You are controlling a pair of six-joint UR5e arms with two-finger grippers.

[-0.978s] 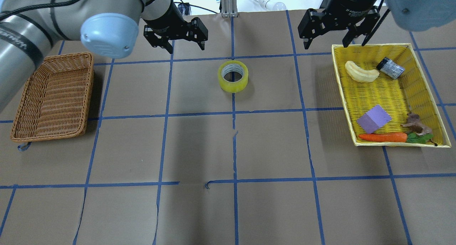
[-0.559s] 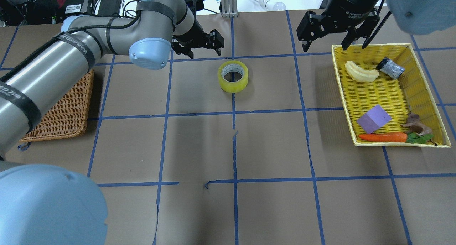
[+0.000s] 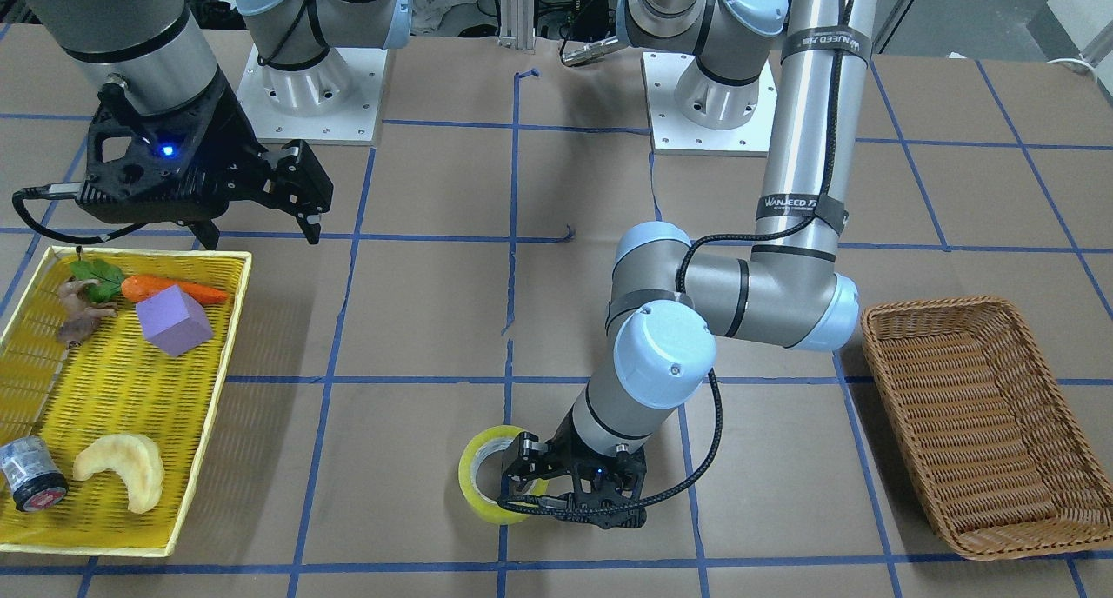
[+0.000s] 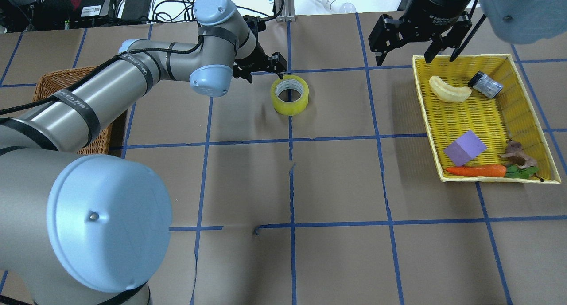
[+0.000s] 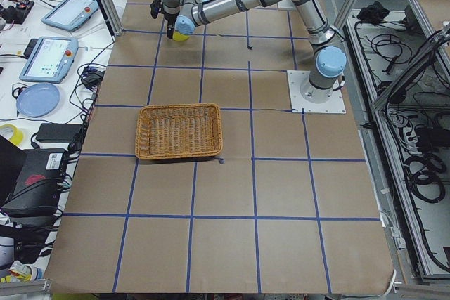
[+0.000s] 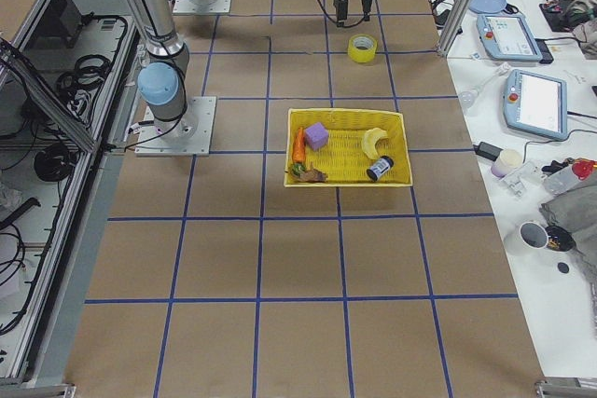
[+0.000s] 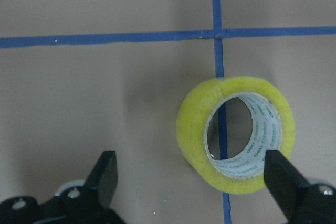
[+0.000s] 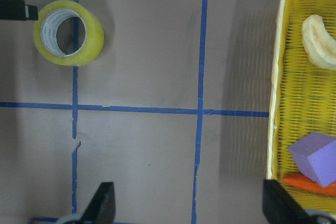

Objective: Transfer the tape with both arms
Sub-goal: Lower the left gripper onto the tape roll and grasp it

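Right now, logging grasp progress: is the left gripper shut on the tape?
No, the left gripper is open, fingers spread wide, and the tape lies unheld on the table.

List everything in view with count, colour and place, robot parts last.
tape: 1, yellow, mid-table
wicker basket: 1, brown, robot's left side
tray: 1, yellow, robot's right side
crescent piece: 1, pale yellow, in tray
cylinder: 1, grey, in tray
block: 1, purple, in tray
carrot: 1, orange, in tray
figure: 1, brown, by carrot
left end effector: 1, black, open, at tape
right end effector: 1, black, open, raised near tray
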